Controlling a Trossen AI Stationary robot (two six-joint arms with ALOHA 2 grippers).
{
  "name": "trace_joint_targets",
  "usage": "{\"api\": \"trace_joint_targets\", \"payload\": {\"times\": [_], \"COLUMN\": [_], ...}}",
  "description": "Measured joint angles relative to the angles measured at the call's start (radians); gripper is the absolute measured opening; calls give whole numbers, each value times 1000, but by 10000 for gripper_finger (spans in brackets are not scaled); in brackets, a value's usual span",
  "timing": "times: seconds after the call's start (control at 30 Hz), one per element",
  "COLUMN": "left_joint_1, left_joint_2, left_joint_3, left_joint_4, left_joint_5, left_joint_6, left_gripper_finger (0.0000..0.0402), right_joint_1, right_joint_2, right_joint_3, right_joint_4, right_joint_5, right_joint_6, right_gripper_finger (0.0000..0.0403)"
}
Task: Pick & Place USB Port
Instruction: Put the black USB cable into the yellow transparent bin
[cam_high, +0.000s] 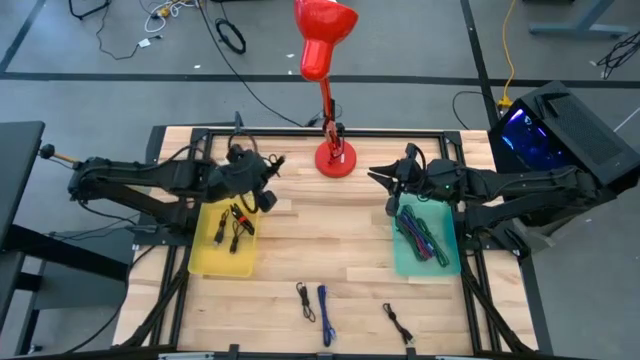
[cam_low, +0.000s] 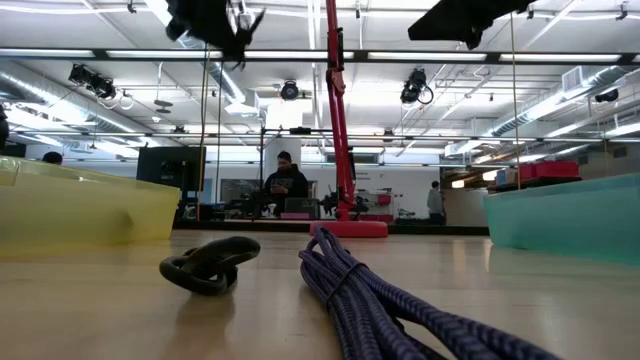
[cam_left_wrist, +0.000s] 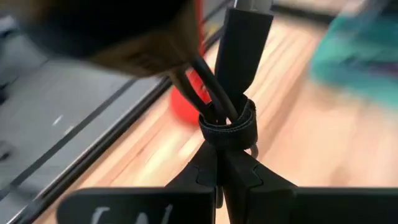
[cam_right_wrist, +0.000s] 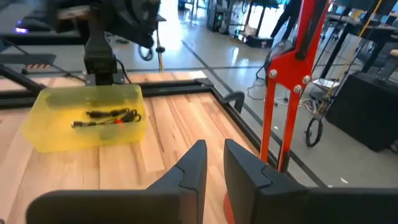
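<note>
Looked down from up high first. Saw the left gripper up over the far corner of the yellow bin. Saw bin cables, black with bits of red, lying inside that bin. Saw the right gripper near the red lamp, just past the far end of the teal bin. Found a bunch of bright cords in the teal bin. Found three more on the bare table, near the front: a small black one, a blue one right beside it, and a third one off to the side.

Looked along the table top next. Saw the small black one curled in a loop and the blue one stretched out next to it, not touching. Saw a person far back in the room.

Looked past the left fingers. Saw them pinched tight on a black USB cable, right under its strap, up in the air above the wood.

Looked past the right fingers. Saw them a little apart, with nothing between them.
</note>
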Motion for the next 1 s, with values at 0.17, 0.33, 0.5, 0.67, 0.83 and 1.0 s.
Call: {"api": "trace_joint_targets", "payload": {"times": [0.17,0.33,0.5,0.67,0.83,1.0], "left_joint_1": [-64,-112,-203,-335,-445,-511], "left_joint_2": [-12,-19,-18,-26,-26,-24], "left_joint_3": [2,1,-2,-107,-267,-361], "left_joint_4": [52,-221,-489,-555,-549,-545], "left_joint_5": [-31,-105,-103,54,239,395], "left_joint_6": [38,-179,-539,-883,-1184,-1369], "left_gripper_finger": [6,6,6,6,6,6], "right_joint_1": [0,0,0,0,0,0], "right_joint_2": [1,1,1,2,2,2], "right_joint_3": [0,0,0,0,0,0], "right_joint_4": [35,23,26,21,26,26], "right_joint_5": [-9,-10,-10,-10,-10,-10], "right_joint_6": [-5,-4,-5,-5,-13,-17], "right_gripper_finger": [55,55,55,55,55,55]}}
